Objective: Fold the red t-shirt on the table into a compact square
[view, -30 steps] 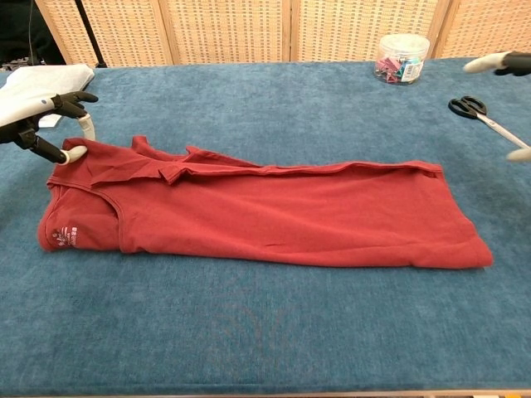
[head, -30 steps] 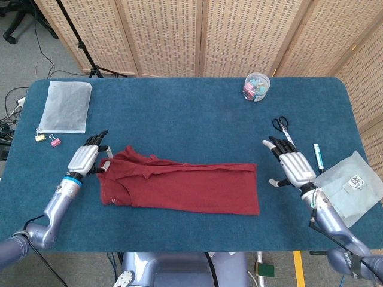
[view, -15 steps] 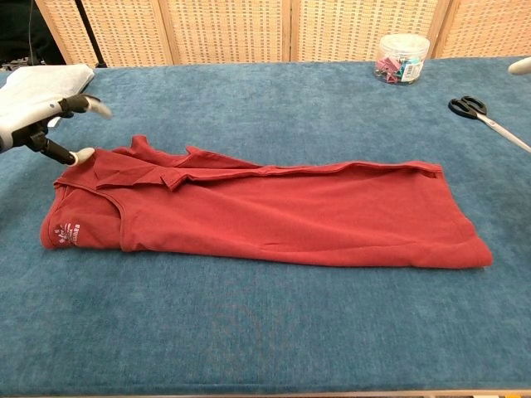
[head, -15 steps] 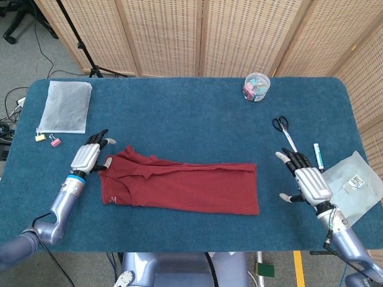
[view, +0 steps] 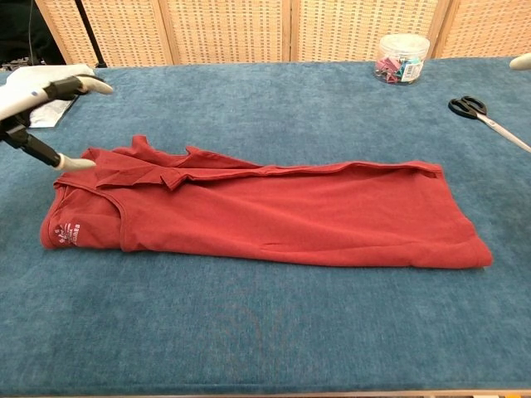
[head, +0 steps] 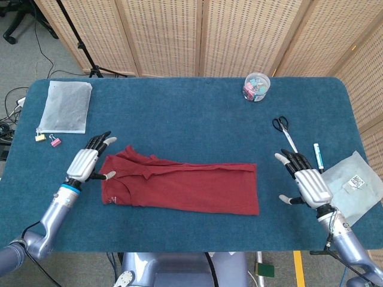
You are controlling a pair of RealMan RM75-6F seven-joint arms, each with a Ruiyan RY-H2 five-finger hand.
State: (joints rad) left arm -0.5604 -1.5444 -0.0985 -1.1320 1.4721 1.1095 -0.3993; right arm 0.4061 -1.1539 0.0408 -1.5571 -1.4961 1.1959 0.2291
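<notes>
The soft red cotton t-shirt (head: 179,187) lies as a long narrow band across the middle of the blue-carpeted bench (head: 191,113); being limp and light, it will likely sag and crease unless taken by a hem or collar end. The left robot hand (head: 88,161) hovers spread beside the collar end, holding nothing. The right robot hand (head: 306,184), also spread and empty, sits well apart from the hem.

My left hand (head: 85,162) lets go of the red t-shirt (head: 182,187) collar and lifts off with fingers spread, while my right hand (head: 307,184) pulls back toward the table's near edge.
</notes>
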